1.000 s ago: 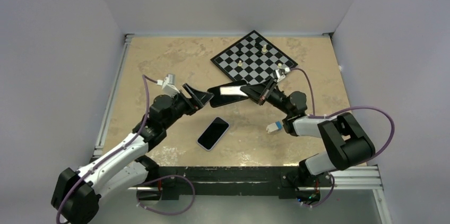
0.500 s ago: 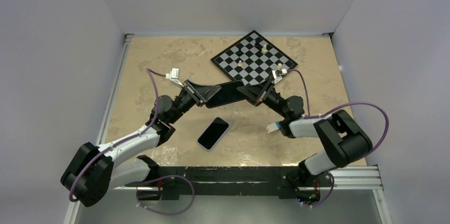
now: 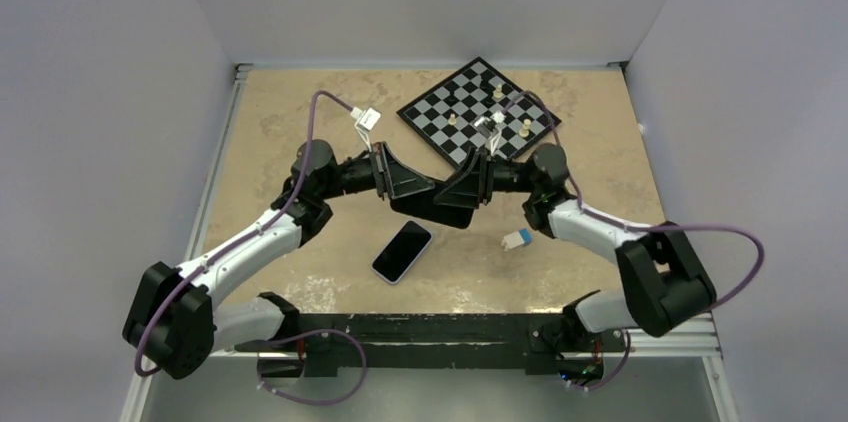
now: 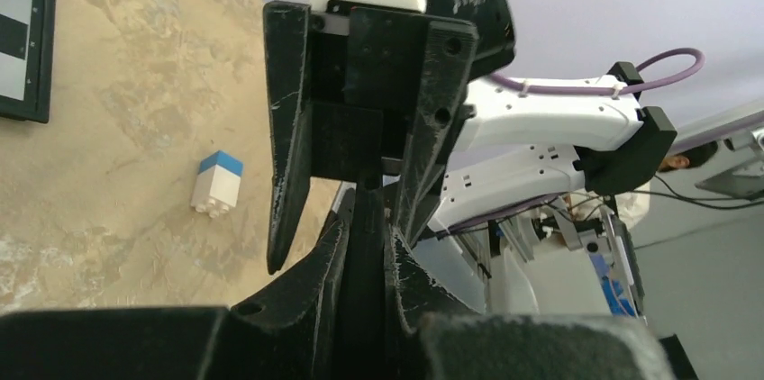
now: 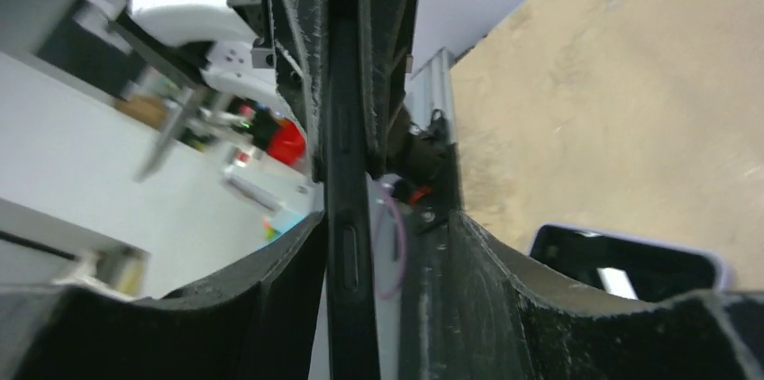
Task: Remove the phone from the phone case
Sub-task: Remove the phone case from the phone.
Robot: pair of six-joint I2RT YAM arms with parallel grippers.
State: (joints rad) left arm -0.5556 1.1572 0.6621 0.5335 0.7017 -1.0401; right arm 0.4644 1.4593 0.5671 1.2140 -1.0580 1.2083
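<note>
The black phone case hangs in the air over the middle of the tan, mottled table, held between the two arms, which reach in from either side and meet there. The left gripper is pinching the case. In the left wrist view its two dark fingers are pressed against both faces of the thin case, which is seen edge-on between them.

The right gripper faces it from the other side with its jaws spread. In the right wrist view the case runs edge-on close along one finger. The other finger stands clear of the case with a visible gap, so this gripper is not clamping it.

The flat phone with a dark glossy face and pale rim is not the one still in the case. It lies face up on the table, just nearer the arm bases than the held case and apart from both grippers.

A small white block with a blue top sits on the table under the right forearm, to the right of the phone. A black-and-grey chessboard lies turned like a diamond at the far side of the table, with a few pale chess pieces standing on it.
</note>
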